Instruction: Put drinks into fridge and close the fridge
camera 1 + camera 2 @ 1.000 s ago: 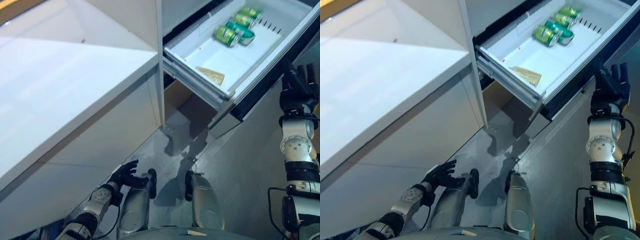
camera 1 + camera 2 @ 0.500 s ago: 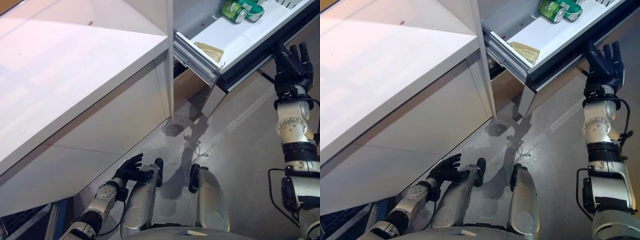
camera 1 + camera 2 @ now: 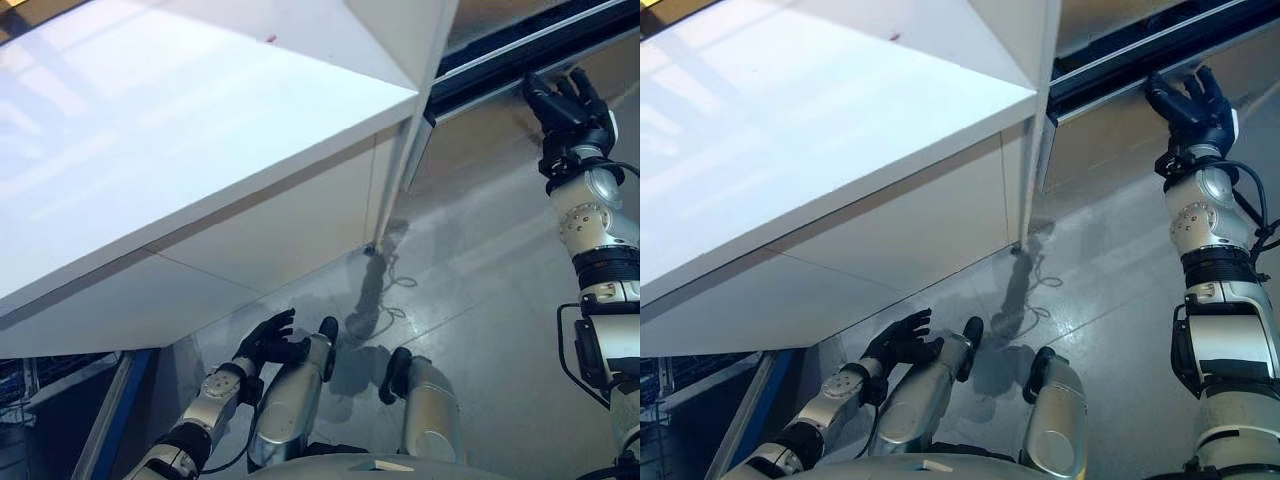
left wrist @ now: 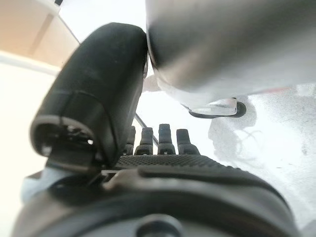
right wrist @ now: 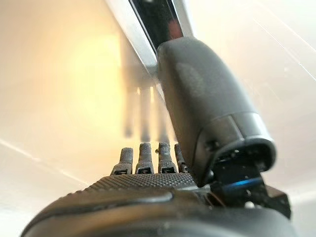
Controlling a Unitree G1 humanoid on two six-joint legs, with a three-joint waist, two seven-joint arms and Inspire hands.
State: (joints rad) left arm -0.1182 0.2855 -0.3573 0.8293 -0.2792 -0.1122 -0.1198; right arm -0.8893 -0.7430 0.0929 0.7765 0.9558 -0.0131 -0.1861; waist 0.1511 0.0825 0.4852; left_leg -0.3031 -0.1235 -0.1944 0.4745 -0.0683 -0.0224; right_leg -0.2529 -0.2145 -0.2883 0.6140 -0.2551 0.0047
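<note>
The fridge drawer stands pushed in at the upper right, and its inside is hidden. Its dark top strip runs above its pale front panel. My right hand is raised against that front just below the strip, fingers straight and flat on the panel. The right wrist view shows its fingers straight on the pale panel beside the dark strip. My left hand hangs low at my side with relaxed fingers, holding nothing.
A big white counter fills the upper left, with its white side panels reaching to the grey floor. A white upright post stands between the counter and the fridge. A blue-edged frame stands at the lower left.
The drawer with the green cans has slid in and shut under my right hand, which stayed on its front. The camera has shifted. The left hand has moved a little.
</note>
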